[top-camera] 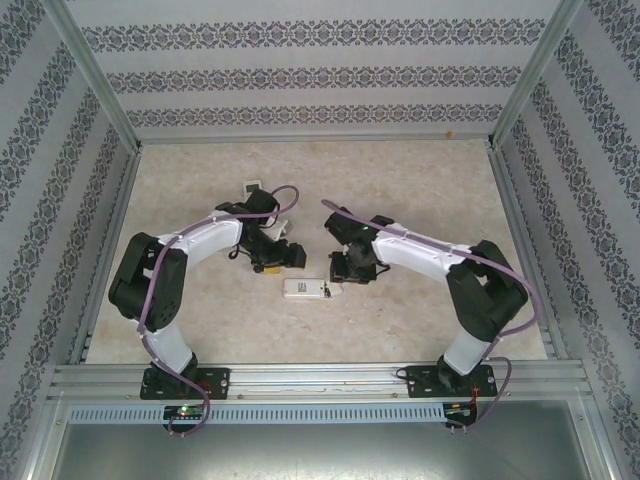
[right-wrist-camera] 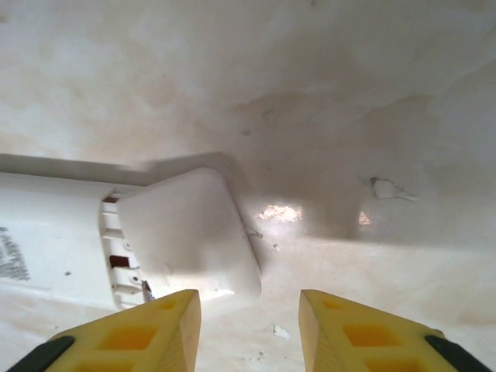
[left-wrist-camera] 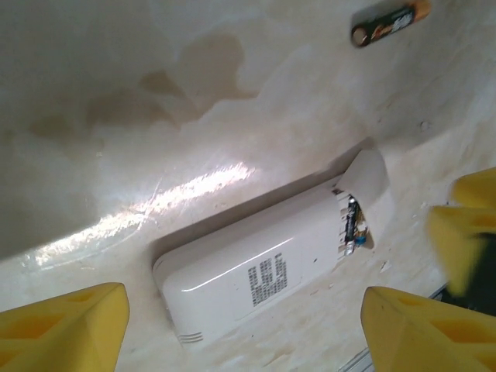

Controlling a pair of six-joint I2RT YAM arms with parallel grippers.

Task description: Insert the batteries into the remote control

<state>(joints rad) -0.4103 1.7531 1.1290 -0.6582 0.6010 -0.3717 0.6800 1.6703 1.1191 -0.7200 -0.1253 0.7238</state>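
Hovering, left pincer [left-wrist-camera: 244, 302] and right pincer [right-wrist-camera: 249, 306] both released and empty, I see the remote [left-wrist-camera: 256, 271] back-up on the desk [top-camera: 400, 190], its cover [right-wrist-camera: 190, 232] skewed across its open end. I'd slide that clear, then fetch the loose battery [left-wrist-camera: 390, 22] nearby.

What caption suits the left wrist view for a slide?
Open left gripper over the white remote, one battery lying loose on the table.

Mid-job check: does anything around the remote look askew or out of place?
Yes. The battery cover lies crooked over the end of the remote and is not seated, so the compartment is partly exposed. One battery lies loose on the table, apart from the remote.
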